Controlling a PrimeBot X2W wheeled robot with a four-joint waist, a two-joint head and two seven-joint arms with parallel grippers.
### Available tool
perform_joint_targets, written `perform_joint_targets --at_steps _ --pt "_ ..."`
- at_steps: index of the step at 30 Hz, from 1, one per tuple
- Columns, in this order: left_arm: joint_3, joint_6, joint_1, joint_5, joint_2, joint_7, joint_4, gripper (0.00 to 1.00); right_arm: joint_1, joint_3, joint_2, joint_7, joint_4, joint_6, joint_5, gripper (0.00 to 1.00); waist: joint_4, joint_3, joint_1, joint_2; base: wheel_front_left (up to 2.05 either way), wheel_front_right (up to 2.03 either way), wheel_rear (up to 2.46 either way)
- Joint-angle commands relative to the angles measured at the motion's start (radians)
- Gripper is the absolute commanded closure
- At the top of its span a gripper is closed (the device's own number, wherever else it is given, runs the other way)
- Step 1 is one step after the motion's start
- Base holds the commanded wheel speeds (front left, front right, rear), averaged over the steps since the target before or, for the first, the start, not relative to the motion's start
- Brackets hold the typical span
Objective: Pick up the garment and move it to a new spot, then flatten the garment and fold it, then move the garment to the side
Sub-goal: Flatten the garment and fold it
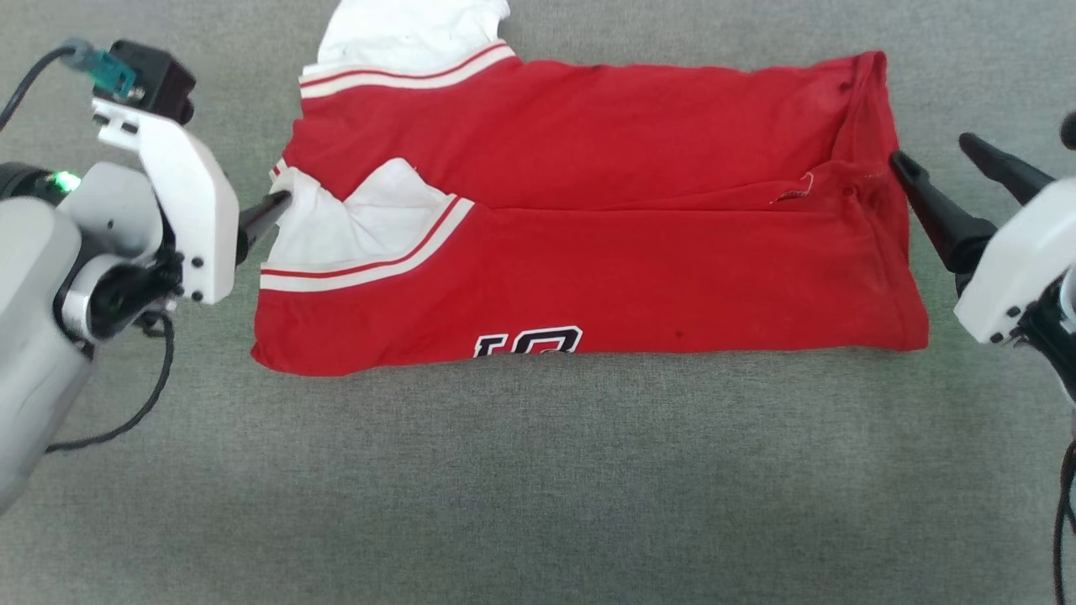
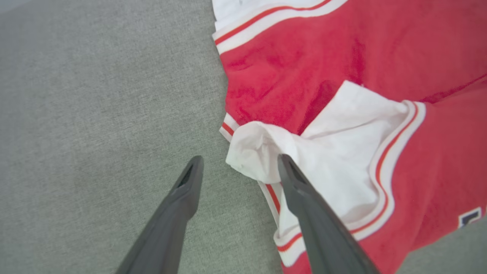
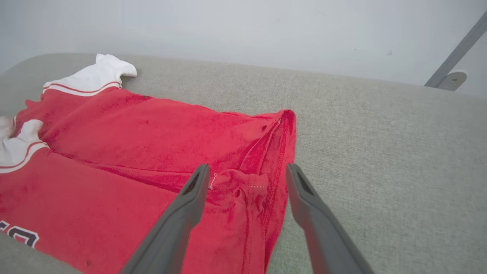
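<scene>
Finds the garment [image 1: 588, 235] lying flat on the grey cloth surface [image 1: 538, 487], folded into a long red band running left to right across the upper middle of the head view. Notes one white sleeve [image 1: 412, 34] sticking out at the far left corner and a second white sleeve [image 1: 361, 218] tucked over the red at the left end, both trimmed in red-and-white stripes. Reads part of a black, white-outlined number [image 1: 528, 342] at the near fold, cut off by it. Places the left gripper [image 2: 239, 163] at the garment's left end, fingers spread wide and gripping nothing, one over bare surface, the other over the tucked sleeve; cannot tell whether touching it or just above. Places the right gripper [image 1: 933, 149] at the right end, likewise spread wide and empty, straddling the red edge in the right wrist view.
</scene>
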Motion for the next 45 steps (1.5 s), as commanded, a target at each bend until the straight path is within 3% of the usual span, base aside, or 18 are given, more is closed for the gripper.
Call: perform_joint_targets --at_steps 1,5,12,17,22,29,30,31,37,45 --pt "0.004 0.009 0.015 -0.012 0.01 0.001 -0.012 0.0 0.016 -0.003 0.009 -0.013 -0.008 0.0 -0.009 0.0 -0.002 -0.011 0.0 0.0 0.0 0.0 0.0" --pt "0.015 0.084 0.085 -0.019 0.08 0.013 -0.163 0.0 0.074 -0.067 0.054 -0.107 -0.083 0.0 -0.053 0.0 -0.011 -0.035 0.0 0.0 0.0 0.0 0.0" --pt "0.028 0.257 0.245 -0.08 0.204 0.067 -0.446 0.0 0.169 -0.171 0.168 -0.263 -0.175 0.0 -0.142 0.0 -0.04 -0.053 0.0 0.0 0.0 0.0 0.0" --pt "0.028 0.36 0.341 -0.109 0.264 0.083 -0.534 0.0 0.239 -0.204 0.247 -0.296 -0.206 0.0 -0.152 0.0 -0.075 -0.05 0.0 0.0 0.0 0.0 0.0" --pt "0.037 0.376 0.375 -0.141 0.257 0.068 -0.472 0.0 0.284 -0.19 0.274 -0.273 -0.209 0.0 -0.139 0.0 -0.11 -0.037 0.0 0.0 0.0 0.0 0.0" --pt "0.028 0.359 0.392 -0.185 0.221 0.093 -0.344 0.0 0.31 -0.152 0.289 -0.21 -0.179 0.0 -0.126 0.0 -0.154 -0.01 0.0 0.0 0.0 0.0 0.0" --pt "0.028 0.354 0.392 -0.189 0.214 0.09 -0.331 0.45 0.309 -0.143 0.29 -0.196 -0.171 0.0 -0.126 0.0 -0.157 -0.007 0.0 0.0 0.0 0.0 0.0" --pt "0.03 0.351 0.39 -0.191 0.209 0.084 -0.322 1.0 0.306 -0.136 0.29 -0.181 -0.163 0.0 -0.118 0.0 -0.161 -0.003 0.0 0.0 0.0 0.0 0.0" --pt "0.023 0.327 0.385 -0.197 0.194 0.091 -0.309 1.0 0.257 -0.093 0.274 -0.054 -0.093 0.0 -0.11 0.0 -0.153 0.013 0.0 0.0 0.0 0.0 0.0" --pt "0.014 0.329 0.349 -0.175 0.163 0.101 -0.336 1.0 0.142 -0.08 0.262 0.097 0.034 0.0 -0.133 0.0 -0.117 0.036 0.0 0.0 0.0 0.0 0.0"
